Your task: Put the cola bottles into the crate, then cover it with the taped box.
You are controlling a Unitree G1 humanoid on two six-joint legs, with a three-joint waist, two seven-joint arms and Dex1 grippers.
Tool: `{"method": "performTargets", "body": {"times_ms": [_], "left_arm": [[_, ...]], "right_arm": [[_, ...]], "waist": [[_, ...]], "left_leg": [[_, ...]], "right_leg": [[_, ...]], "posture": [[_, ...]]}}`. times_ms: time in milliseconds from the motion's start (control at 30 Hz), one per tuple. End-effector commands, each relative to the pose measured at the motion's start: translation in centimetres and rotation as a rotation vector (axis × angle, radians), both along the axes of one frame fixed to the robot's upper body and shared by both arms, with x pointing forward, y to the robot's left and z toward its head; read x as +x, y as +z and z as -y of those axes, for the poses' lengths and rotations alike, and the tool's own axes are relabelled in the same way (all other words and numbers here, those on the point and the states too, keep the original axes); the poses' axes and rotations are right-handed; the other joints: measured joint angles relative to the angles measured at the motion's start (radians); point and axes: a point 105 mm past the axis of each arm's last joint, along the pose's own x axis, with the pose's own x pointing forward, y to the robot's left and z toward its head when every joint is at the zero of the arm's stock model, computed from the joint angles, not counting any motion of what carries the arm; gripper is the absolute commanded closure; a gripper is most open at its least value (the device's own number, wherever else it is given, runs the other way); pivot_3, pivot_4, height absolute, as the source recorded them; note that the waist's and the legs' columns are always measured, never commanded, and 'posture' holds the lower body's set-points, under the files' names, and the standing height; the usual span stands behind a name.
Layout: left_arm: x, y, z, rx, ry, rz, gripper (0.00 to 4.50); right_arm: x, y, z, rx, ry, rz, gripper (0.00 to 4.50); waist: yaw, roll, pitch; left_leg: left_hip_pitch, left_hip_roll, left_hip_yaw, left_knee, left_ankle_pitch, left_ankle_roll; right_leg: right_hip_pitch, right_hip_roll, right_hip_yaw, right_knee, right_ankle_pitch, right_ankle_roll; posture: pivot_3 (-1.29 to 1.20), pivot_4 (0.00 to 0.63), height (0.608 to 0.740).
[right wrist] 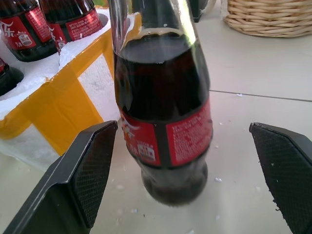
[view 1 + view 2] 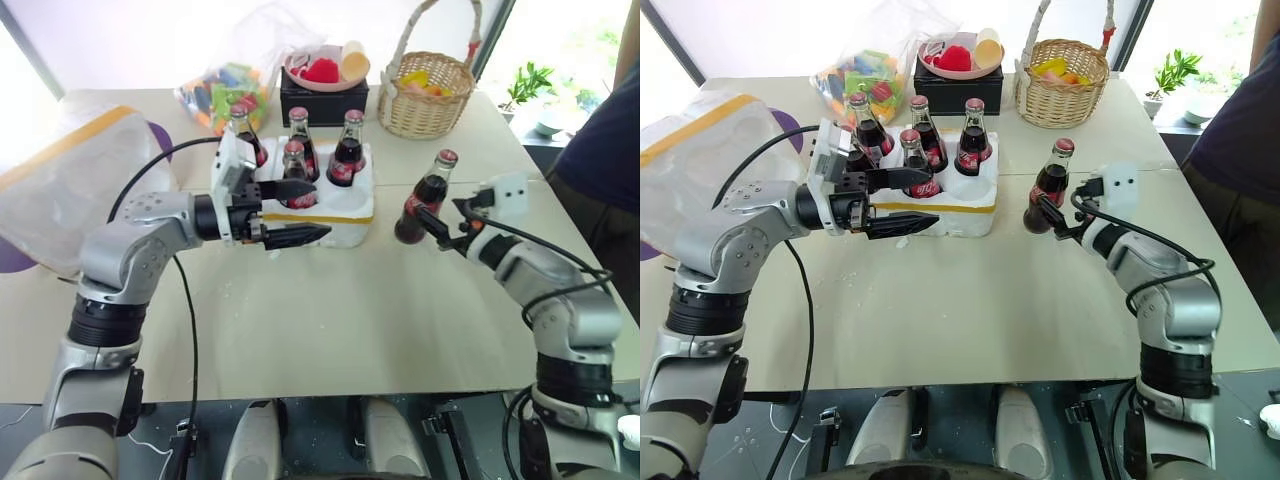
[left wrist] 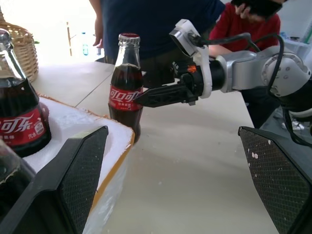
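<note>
Right wrist view: right gripper [image 1: 183, 183] is sitting wide open around a loose cola bottle [image 1: 163, 112] beside the crate [image 2: 335, 205]; left gripper [image 2: 300, 212] is gaping, empty.

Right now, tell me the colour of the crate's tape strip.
Yellow, clearest on the crate in the right wrist view.

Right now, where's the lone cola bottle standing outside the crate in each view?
Left eye: lone cola bottle on the table, right of the crate.
Right eye: same place, right gripper beside it.
Left wrist: upright past the crate's corner.
Right wrist: central, between the open fingers.
Shared landmark: the crate's yellow tape strip.
</note>
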Motion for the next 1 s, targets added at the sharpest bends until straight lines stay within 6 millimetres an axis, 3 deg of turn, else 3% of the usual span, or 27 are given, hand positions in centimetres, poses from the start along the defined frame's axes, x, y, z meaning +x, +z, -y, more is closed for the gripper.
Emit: {"method": "performTargets", "body": {"times_ms": [33,100,233,367,500,633,733,800,1000], "left_arm": [[-0.6,0.9,-0.3,-0.003,0.010,0.047,0.00],[-0.7,1.0,-0.4,-0.007,0.016,0.049,0.00],[-0.9,1.2,-0.7,-0.010,0.034,0.055,0.00],[-1.0,1.3,-1.2,-0.013,0.063,0.059,0.00],[-1.2,1.3,-2.2,-0.003,0.109,0.065,0.00],[-1.5,1.3,-4.0,0.018,0.172,0.074,0.00],[-1.5,1.2,-5.2,0.031,0.222,0.077,0.00],[-1.5,1.2,-5.8,0.041,0.254,0.083,0.00],[-1.7,1.5,-5.7,0.035,0.261,0.096,0.00]], "right_arm": [[1.4,0.7,-0.8,0.001,0.019,0.049,0.06],[2.4,0.3,-0.6,0.010,0.004,0.046,0.06],[3.3,0.7,-0.2,0.009,-0.002,0.064,1.68],[2.1,3.8,0.2,0.004,0.048,0.155,1.67],[0.4,9.2,-0.5,0.015,0.155,0.294,1.67],[-0.6,13.8,-3.8,0.045,0.314,0.383,1.67],[-0.6,15.1,-6.8,0.080,0.415,0.392,1.67],[-0.4,15.0,-9.2,0.071,0.482,0.383,1.67],[0.8,11.5,-11.6,0.023,0.516,0.297,1.67]], "waist": [[-0.004,0.000,0.000],[-0.007,0.000,0.000],[-0.011,0.000,0.000],[-0.012,0.001,0.001],[-0.013,0.002,0.002],[-0.028,0.004,0.003],[-0.027,0.004,0.003],[-0.026,0.004,0.003],[0.004,0.003,0.003]], "left_leg": [[0.000,0.000,0.000,0.000,0.000,0.000],[0.000,0.000,0.000,0.000,0.000,0.000],[-0.001,0.000,0.000,0.000,0.000,0.000],[-0.001,0.000,0.000,0.000,0.000,0.000],[-0.001,0.000,0.000,-0.001,0.000,0.000],[-0.001,0.000,0.001,-0.002,0.000,0.000],[0.000,0.001,-0.001,-0.003,0.000,0.000],[0.000,0.002,-0.001,-0.003,0.000,0.000],[-0.003,0.000,-0.001,-0.001,0.000,0.000]], "right_leg": [[0.000,0.000,0.000,0.000,0.000,0.000],[0.000,0.000,0.000,0.000,0.000,0.000],[0.000,0.000,0.000,0.000,0.001,0.002],[0.000,0.000,0.000,0.000,0.001,0.002],[-0.001,0.000,0.000,0.000,0.001,0.003],[-0.004,0.000,0.001,0.002,0.001,0.003],[-0.003,0.002,0.000,0.002,0.000,0.001],[-0.003,0.003,0.000,0.002,0.000,0.001],[-0.003,0.000,-0.001,0.001,0.000,0.001]], "posture": [[0.00,0.150,0.740],[0.00,0.150,0.740],[0.00,0.150,0.740],[0.00,0.150,0.740],[0.00,0.150,0.740],[0.00,0.150,0.740],[0.00,0.150,0.740],[0.00,0.150,0.740],[0.00,0.150,0.740]]}}
